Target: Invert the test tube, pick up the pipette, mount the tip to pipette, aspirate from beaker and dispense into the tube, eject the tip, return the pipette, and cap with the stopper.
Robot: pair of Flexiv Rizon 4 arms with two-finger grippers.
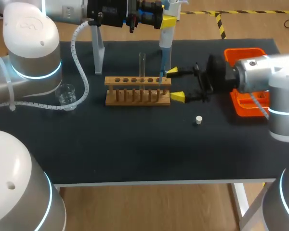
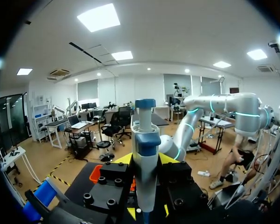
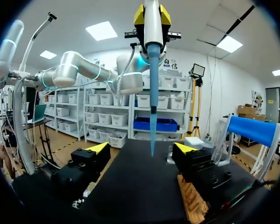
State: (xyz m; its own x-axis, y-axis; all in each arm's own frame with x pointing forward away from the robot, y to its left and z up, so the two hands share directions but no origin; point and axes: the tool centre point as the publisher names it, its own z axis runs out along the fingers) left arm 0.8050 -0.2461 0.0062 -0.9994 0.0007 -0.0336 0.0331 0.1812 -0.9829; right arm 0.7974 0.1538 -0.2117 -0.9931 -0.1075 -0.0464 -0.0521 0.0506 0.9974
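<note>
Tabletop (image 1: pixel 135 149): black.
Rack (image 1: pixel 137 90): one, wooden, with one test tube (image 1: pixel 142 65) upright in it.
Beaker (image 1: pixel 66 94): one, left of rack.
Stopper (image 1: pixel 198 120): one, right-front of rack.
Left fingers (image 1: pixel 168 21): clamped on pipette (image 1: pixel 166 38) above rack's right end.
Right fingers (image 1: pixel 178 96): apart, at rack's right end.

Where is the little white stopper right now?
In the head view, the stopper lies on the black table's right half, by the right gripper, off the wooden rack's right end.

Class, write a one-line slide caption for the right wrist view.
Left claw holds the pipette, blue tip mounted, ahead of the open right claw.
</note>
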